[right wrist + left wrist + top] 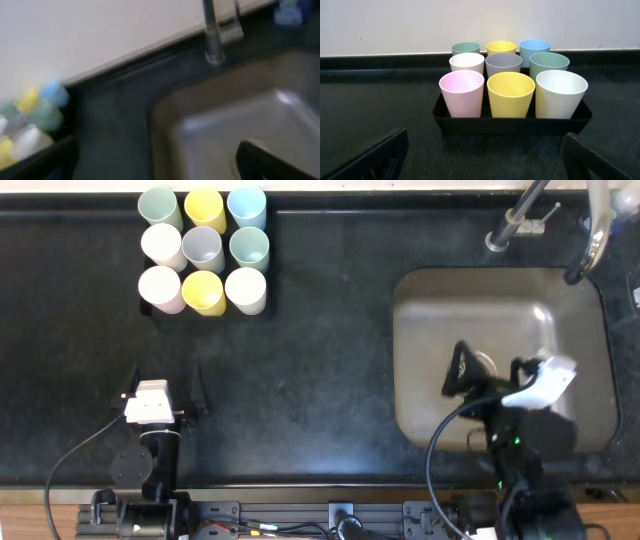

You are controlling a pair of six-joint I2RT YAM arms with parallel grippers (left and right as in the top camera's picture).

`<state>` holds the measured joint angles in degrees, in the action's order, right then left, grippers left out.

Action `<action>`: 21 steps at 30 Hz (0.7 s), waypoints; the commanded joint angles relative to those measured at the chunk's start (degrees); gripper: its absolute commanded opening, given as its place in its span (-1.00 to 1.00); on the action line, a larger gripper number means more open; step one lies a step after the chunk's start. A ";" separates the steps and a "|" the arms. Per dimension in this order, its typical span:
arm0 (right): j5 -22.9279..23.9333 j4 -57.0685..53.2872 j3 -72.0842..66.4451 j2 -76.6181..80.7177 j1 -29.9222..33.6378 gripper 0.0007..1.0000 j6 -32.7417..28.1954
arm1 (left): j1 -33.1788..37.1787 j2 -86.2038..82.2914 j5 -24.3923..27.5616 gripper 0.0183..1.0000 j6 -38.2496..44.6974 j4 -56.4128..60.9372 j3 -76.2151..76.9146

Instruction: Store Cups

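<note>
While the dark counter [320,330] spans the whole worktop, a steel sink [430,305] is set into its right side, with a tap [515,220] behind it. A black tray [512,123] sits at the counter's far left by the back wall, holding nine cups [503,64] upright in three rows of three. The left gripper [165,380] is near the front edge, facing the tray, fingers spread wide and empty. The right gripper [490,372] hangs over the sink, fingers likewise wide apart, gripping nothing.
</note>
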<state>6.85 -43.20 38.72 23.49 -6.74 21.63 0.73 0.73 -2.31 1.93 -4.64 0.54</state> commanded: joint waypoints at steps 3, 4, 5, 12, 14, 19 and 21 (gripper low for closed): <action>0.59 -10.84 -0.22 -6.82 0.39 0.99 -0.68 | -0.20 -0.57 0.28 1.00 0.87 -0.15 -0.07; 0.59 -12.68 -0.22 -7.26 0.39 1.00 -0.68 | -0.20 -0.57 0.28 1.00 0.87 -0.15 -0.07; 0.59 -13.86 -0.22 -7.32 0.39 1.00 -0.68 | -0.20 -0.57 0.28 1.00 0.87 -0.15 -0.07; 0.59 -19.19 -0.22 -7.30 0.35 1.00 -0.68 | -0.20 -0.57 0.28 1.00 0.87 -0.15 -0.07; 0.59 -20.48 -0.22 -7.30 0.35 1.00 -0.68 | -0.20 -0.57 0.28 1.00 0.87 -0.15 -0.07; 0.59 -21.40 -0.24 -7.32 -0.11 1.00 -0.68 | -0.20 -0.57 0.28 1.00 0.87 -0.15 -0.07; 0.63 -21.44 -0.24 -7.32 -0.09 0.36 -0.68 | -0.20 -0.57 0.28 1.00 0.87 -0.15 -0.07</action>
<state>6.92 -64.79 38.26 16.78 -6.74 20.73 0.73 0.73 -2.31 1.93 -4.64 0.54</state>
